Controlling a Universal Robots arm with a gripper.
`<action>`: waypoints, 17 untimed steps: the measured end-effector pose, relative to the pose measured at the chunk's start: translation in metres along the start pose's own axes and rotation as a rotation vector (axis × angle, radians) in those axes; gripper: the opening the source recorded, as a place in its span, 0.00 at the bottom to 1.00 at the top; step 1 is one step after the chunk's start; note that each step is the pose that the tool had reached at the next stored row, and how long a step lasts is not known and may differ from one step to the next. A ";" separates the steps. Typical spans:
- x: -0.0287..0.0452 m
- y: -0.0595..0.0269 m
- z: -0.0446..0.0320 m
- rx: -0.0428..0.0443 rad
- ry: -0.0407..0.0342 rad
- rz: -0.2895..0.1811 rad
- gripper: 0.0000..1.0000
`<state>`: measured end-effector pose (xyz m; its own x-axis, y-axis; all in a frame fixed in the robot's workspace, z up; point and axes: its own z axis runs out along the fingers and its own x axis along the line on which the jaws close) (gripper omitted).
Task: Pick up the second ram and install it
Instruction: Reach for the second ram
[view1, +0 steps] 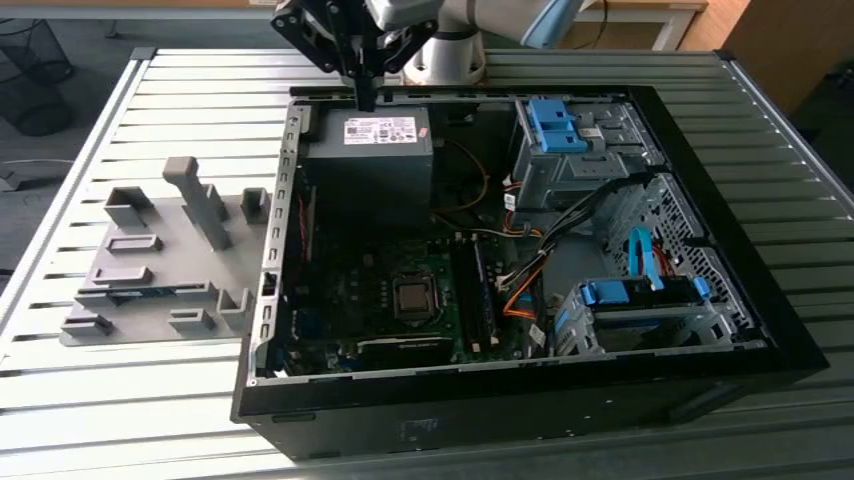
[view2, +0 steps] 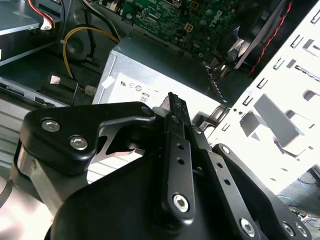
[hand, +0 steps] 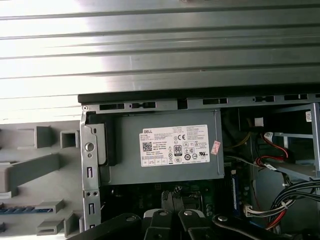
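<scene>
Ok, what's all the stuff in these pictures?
table: one, silver slats, under everything
computer case: one, black, open, on the table
power supply box: one, grey, inside the case
circuit board: one, green, on the case floor
drive holders: two, blue, inside the case
fixture block: one, grey, beside the case on the table
second ram: one, blue, in the fixture block
robot arm: one, grey, standing on the table
pincer: one, black, shut, empty, above the power supply box
</scene>
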<state>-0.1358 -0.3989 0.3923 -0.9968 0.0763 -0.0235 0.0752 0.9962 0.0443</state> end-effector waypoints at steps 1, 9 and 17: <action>0.0005 0.0000 0.0000 0.0000 0.0001 0.000 0.11; 0.0044 -0.0003 0.0003 0.0001 0.0005 0.000 0.11; 0.0081 -0.0006 0.0005 0.0001 0.0010 0.000 0.11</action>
<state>-0.1439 -0.3989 0.3915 -0.9968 0.0762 -0.0225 0.0752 0.9962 0.0442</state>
